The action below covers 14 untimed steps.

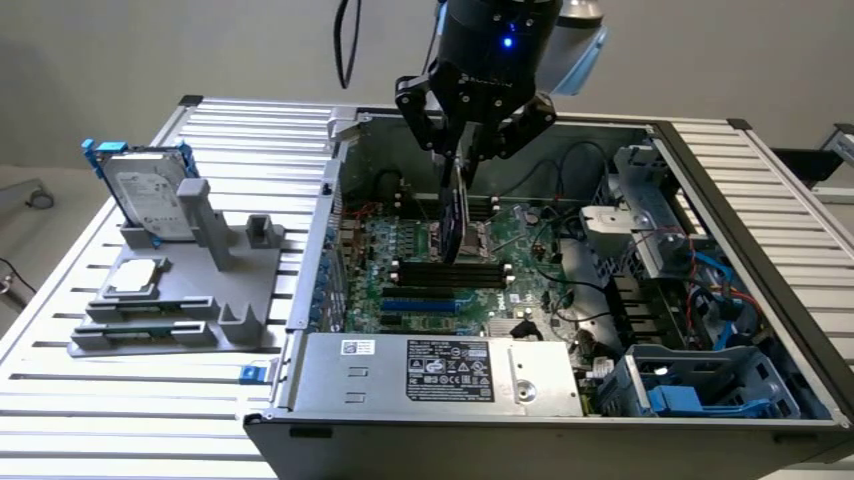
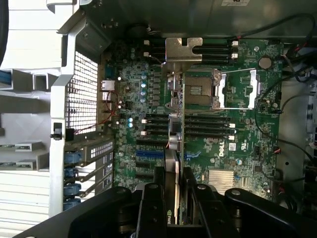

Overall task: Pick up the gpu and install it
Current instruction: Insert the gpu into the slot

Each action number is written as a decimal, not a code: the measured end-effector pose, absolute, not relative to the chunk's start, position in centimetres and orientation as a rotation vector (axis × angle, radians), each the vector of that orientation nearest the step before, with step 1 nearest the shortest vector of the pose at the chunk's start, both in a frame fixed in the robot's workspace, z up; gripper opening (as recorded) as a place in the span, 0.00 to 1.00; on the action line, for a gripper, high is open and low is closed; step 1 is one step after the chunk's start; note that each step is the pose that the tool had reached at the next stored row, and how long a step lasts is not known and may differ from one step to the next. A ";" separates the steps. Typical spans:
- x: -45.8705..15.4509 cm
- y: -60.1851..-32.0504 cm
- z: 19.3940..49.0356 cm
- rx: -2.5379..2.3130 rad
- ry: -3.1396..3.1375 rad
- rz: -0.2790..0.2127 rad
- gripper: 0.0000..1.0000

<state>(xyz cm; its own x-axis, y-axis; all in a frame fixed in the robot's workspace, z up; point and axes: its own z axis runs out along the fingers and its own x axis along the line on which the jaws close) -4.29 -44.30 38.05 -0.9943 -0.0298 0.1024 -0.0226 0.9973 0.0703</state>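
The fingers [image 1: 430,125] pinch the gpu [image 1: 454,215] by its top edge over the computer case [image 1: 534,450]. It looks light, thin, stiff and breakable, so edges are safest.

Gpu [image 1: 454,215]: green circuit board, thin; bracket end bare silver metal, dull sheen; cover black plastic.
Gripper [image 1: 467,155]: black, matt fingers; housing above glossy black.
Computer case [image 1: 534,440]: grey sheet metal, smooth, satin.
Inside case, motherboard [image 1: 534,290]: green lacquered board, slight gloss.
Under case, table [image 1: 134,400]: ribbed aluminium, pale, satin.
Beside case, holder [image 1: 174,330]: grey matt plastic.
On holder, hard drive [image 1: 147,195]: shiny silver metal, blue plastic frame.
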 end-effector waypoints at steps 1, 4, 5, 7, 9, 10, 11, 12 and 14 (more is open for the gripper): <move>-4.3 -44.3 38.1 0.040 -3.036 -0.105 0.26; -4.3 -44.3 38.1 0.040 -3.036 -0.105 0.26; -4.3 -44.3 38.1 0.040 -3.036 -0.105 0.26; -4.3 -44.3 38.1 0.040 -3.036 -0.105 0.26; -4.3 -44.3 38.0 0.052 -3.036 -0.105 0.26; -4.3 -44.3 37.9 0.081 -3.036 -0.103 0.26; -4.3 -44.3 37.9 0.107 -3.035 -0.102 0.26; -4.3 -44.3 37.8 0.136 -3.033 -0.100 0.26; -4.3 -44.3 37.8 0.191 -3.030 -0.097 0.26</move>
